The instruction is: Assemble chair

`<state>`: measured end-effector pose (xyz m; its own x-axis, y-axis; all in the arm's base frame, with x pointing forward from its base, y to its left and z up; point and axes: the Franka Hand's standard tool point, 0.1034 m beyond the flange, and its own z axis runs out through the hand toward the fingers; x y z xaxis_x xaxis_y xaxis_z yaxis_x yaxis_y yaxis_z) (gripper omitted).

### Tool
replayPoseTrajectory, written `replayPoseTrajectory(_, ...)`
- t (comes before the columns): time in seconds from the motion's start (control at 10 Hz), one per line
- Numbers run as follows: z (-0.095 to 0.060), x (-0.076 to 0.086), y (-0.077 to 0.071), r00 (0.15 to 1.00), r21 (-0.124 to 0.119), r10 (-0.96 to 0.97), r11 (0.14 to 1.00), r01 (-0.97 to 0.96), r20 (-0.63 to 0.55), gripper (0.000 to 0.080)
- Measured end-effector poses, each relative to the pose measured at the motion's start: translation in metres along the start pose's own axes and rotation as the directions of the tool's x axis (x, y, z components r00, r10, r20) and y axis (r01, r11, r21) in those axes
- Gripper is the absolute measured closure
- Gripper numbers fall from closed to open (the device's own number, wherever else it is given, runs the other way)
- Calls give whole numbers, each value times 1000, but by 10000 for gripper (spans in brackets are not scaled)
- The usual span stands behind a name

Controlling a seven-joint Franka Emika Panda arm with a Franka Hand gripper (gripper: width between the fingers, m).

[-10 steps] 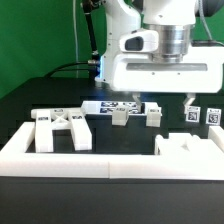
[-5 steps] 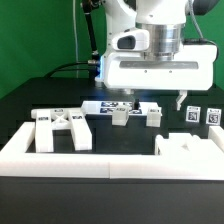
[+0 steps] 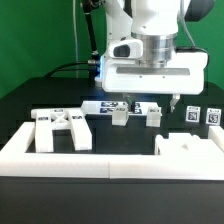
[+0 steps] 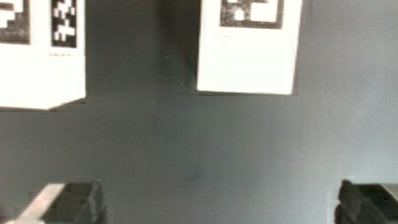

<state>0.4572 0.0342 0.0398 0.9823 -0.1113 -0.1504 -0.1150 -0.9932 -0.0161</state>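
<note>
— Where is your gripper (image 3: 155, 101)?
— It hangs wide open over the table (image 3: 40, 100), with nothing in it.
— And the chair (image 3: 62, 130)?
— It lies in loose parts: a small block (image 3: 153, 116) just in front of my fingers (image 3: 176, 101), the X-braced panel (image 3: 60, 126) well apart, toward the exterior view's left.

White chair pieces (image 3: 62, 130) carry black-and-white tags (image 4: 254, 10) on black table (image 3: 30, 100).
</note>
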Motion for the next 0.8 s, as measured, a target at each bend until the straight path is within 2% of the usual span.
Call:
replayPoseTrajectory(0.2,0,-2,0,999,-2,-3,1000,3,39,151)
replayPoseTrajectory(0.6,4,-10,-3,957,-9,-31,999,36,287,151)
replayPoseTrajectory(0.8,5,-10,-3,906,-15,-27,999,37,422,151)
